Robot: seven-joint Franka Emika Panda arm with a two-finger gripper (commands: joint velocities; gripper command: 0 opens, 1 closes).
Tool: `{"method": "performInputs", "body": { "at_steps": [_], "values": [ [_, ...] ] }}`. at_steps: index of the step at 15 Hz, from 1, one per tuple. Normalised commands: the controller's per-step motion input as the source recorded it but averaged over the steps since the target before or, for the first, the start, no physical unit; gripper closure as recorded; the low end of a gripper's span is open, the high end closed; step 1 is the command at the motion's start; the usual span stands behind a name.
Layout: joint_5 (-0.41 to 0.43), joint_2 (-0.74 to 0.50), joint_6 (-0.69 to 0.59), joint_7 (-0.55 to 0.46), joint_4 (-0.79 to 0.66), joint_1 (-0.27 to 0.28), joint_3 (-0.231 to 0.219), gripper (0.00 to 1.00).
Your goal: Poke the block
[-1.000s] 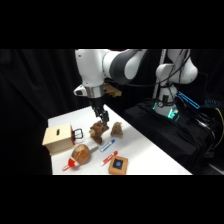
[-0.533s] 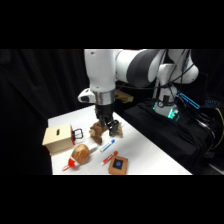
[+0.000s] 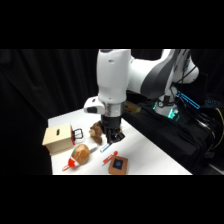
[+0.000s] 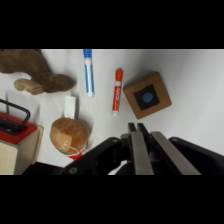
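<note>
The block point(image 3: 118, 164) is a small flat orange-brown square with a dark blue mark on top, lying near the table's front edge. In the wrist view the block point(image 4: 147, 95) lies just beyond the fingertips, slightly to the right. My gripper point(image 3: 114, 138) hangs above the table, behind and a little left of the block, not touching it. In the wrist view the gripper point(image 4: 135, 128) is shut, its two fingers pressed together with nothing between them.
A red marker point(image 4: 118, 90) and a blue marker point(image 4: 88, 72) lie left of the block. A dark brown figure point(image 3: 96, 132), a round brown and red toy point(image 3: 80, 155) and a pale wooden box point(image 3: 57, 139) with a black handle stand further left.
The arm has swung forward and down over the table, bringing the gripper from above the brown figure to a spot close behind the block.
</note>
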Motion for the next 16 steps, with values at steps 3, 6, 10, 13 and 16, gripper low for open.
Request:
{"method": "performInputs", "body": {
  "at_steps": [3, 6, 10, 13, 16],
  "values": [
    [-0.181, 0.2, 0.3, 0.13, 0.0, 0.067, -0.016, 1.0],
    [-0.147, 0.2, 0.24, 0.11, 0.02, 0.076, -0.04, 1.0],
    [-0.111, 0.18, 0.21, 0.09, 0.04, 0.095, -0.054, 1.0],
    [-0.092, 0.18, 0.18, 0.07, 0.08, 0.108, -0.065, 1.0],
    [-0.079, 0.18, 0.13, 0.06, 0.11, 0.115, -0.072, 1.0]
  ]
}}
